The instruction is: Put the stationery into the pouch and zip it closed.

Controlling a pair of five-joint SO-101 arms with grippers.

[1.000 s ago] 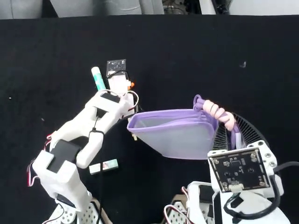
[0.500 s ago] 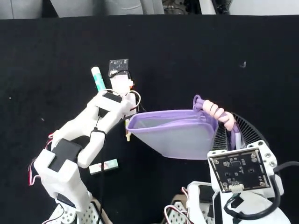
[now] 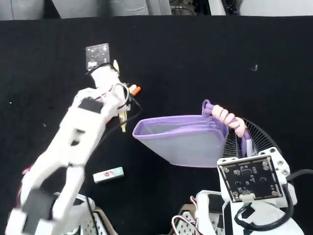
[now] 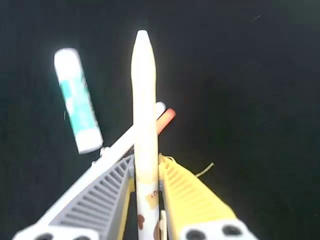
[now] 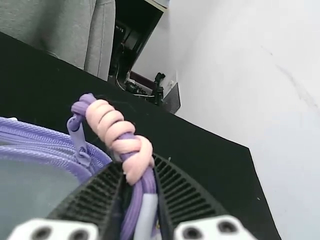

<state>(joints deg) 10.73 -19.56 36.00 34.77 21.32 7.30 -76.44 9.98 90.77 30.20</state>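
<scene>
The purple pouch [image 3: 186, 139] hangs lifted off the black table [image 3: 220, 49], its zip undone and its mouth gaping toward the left arm. At the pouch's far end from the mouth, the right gripper [image 5: 137, 172] is clamped on the pink and purple cord [image 5: 120, 135] tied by the zip pull, and the pouch body droops from that grip.

The left gripper [image 4: 146, 160] is closed on a cream pen [image 4: 143, 90], which sticks out well past the fingertips; the grey finger [image 4: 107, 180] and the yellow finger [image 4: 182, 185] press it from either side. In the high view this gripper sits off the pouch's open end, beside the mouth rather than over it and not touching the fabric.

Four items lie on the table outside the pouch. A white and green glue stick [image 4: 77, 100], a white pen and an orange-tipped pen [image 3: 134, 89] rest under the left gripper, beyond the pouch's open end. A small white and green block [image 3: 108, 175] lies apart from them, also on the open-end side of the pouch but closer to the arm bases.
</scene>
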